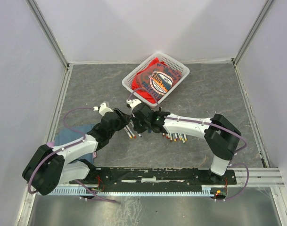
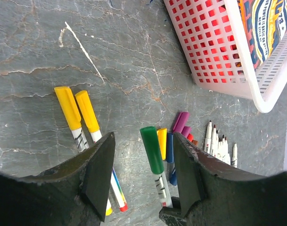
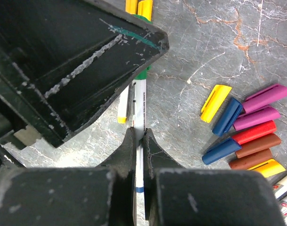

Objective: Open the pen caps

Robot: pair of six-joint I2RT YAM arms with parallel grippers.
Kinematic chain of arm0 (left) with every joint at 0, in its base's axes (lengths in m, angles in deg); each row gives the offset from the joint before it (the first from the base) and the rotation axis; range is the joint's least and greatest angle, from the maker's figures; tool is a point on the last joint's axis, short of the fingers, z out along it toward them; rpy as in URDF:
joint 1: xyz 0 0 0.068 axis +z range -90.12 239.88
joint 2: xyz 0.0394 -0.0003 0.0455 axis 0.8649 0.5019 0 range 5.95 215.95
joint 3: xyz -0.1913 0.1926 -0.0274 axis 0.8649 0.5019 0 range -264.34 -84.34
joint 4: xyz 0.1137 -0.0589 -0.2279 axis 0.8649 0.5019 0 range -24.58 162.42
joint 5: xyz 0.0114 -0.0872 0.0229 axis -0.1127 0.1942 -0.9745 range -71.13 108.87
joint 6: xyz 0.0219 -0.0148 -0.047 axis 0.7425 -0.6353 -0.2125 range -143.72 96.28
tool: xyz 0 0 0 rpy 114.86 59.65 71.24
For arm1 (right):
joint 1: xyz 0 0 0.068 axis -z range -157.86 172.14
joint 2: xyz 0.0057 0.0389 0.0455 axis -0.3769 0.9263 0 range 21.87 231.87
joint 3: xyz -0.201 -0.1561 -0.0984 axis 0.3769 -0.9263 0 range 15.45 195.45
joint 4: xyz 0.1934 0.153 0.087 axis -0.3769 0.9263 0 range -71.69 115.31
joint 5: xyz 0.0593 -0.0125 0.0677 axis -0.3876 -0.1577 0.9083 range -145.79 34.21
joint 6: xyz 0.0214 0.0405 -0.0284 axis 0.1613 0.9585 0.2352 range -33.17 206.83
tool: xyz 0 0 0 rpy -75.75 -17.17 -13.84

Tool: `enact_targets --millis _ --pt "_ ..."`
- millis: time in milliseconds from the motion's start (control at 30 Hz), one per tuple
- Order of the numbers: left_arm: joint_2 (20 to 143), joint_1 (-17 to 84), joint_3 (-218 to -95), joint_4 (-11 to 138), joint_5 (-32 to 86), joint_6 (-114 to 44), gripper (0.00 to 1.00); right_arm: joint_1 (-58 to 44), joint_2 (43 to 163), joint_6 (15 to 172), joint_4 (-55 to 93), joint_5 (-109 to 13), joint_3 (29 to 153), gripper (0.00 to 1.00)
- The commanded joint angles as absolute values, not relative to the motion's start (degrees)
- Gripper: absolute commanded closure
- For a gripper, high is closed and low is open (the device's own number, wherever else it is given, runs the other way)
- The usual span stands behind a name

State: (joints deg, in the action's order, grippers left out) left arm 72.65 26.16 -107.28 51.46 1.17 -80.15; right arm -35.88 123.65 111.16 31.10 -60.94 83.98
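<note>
- Green cap [image 2: 151,149] looks like the one being worked on. It sits on its pen near the middle of the worktop [image 1: 218,94], toward the near edge.
- Right fingers [image 3: 128,153] are clenched on that pen's white barrel [image 3: 137,110], probably to anchor it for the pull.
- Left fingers [image 2: 100,165] stand released on either side of the green cap without touching it, likely lined up to close and draw it off.
- Two yellow-capped pens [image 2: 69,107] lie just beside it, caps on.
- Nine loose caps [image 3: 254,133] sit together beside the barrel: two yellow, two blue, two purple, one red, two brown.
- Bare pens [image 2: 217,143] cluster beyond them, too small to count.
</note>
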Motion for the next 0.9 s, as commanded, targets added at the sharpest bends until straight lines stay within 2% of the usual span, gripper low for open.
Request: enact_targets --millis 0,267,600,700,867 --pt "73.54 27.2 -108.86 47.0 4.08 -83.39 0.42 -36.19 120.24 111.61 27.72 -59.41 82.86 0.99" --pt "74.43 28.46 -107.5 43.85 6.78 -85.13 0.53 -36.11 119.4 111.63 27.1 -58.49 82.05 0.99" --pt "75.92 29.48 -107.03 42.01 9.94 -85.57 0.59 -36.09 119.04 111.45 26.51 -58.65 81.81 0.99" --pt "75.95 29.63 -106.85 41.37 10.43 -85.71 0.65 -36.14 119.21 111.4 26.57 -58.52 81.74 0.99" --pt "75.83 29.82 -106.58 40.93 10.84 -85.63 0.83 -36.07 119.0 111.27 26.53 -59.35 81.35 0.99"
